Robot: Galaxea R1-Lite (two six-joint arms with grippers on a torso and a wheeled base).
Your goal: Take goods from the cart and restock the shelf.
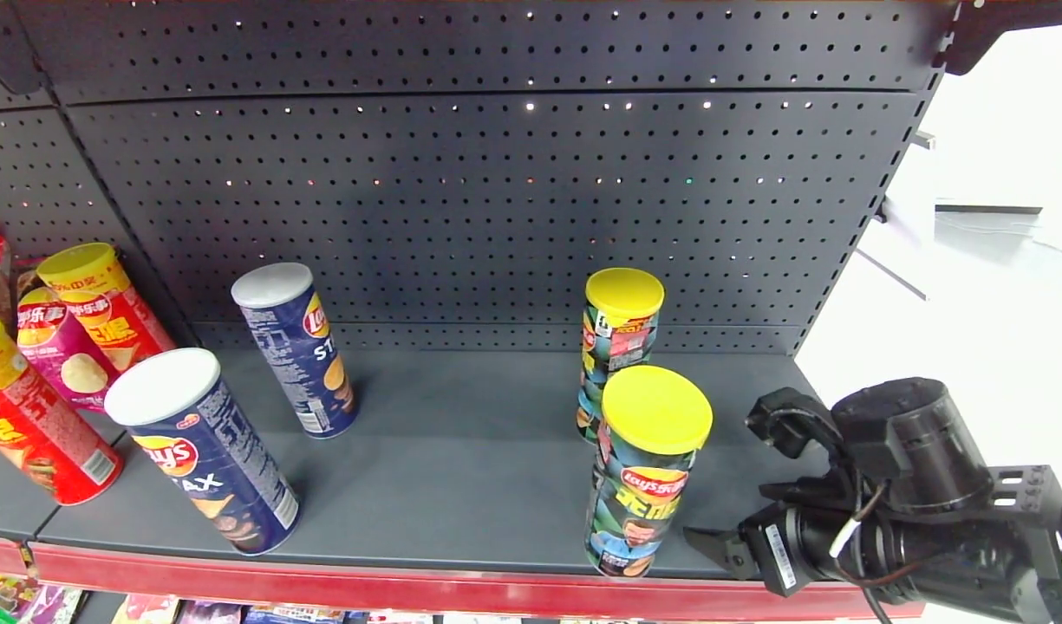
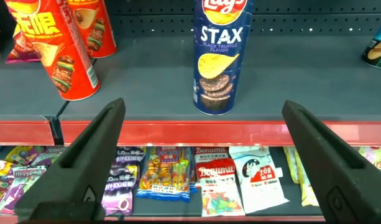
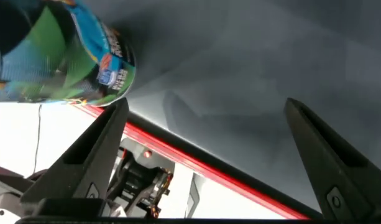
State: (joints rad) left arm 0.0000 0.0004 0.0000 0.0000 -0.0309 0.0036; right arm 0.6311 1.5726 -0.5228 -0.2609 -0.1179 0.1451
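Observation:
Two yellow-lidded chip cans stand on the grey shelf (image 1: 461,459), one at the front (image 1: 643,472) and one behind it (image 1: 617,347). My right gripper (image 1: 721,546) hovers at the shelf's front edge, just right of the front can, apart from it. In the right wrist view its fingers (image 3: 206,106) are spread wide with nothing between them, and the can's base (image 3: 66,56) lies off to one side. My left gripper (image 2: 202,106) is open and faces the shelf front, below a blue chip can (image 2: 217,56).
Two blue cans (image 1: 205,451) (image 1: 296,347) stand left of centre, with red and pink cans (image 1: 28,416) at the far left. Bare shelf lies between the blue and yellow-lidded cans. A red lip (image 1: 409,589) edges the shelf; snack packets (image 2: 221,180) fill the level below.

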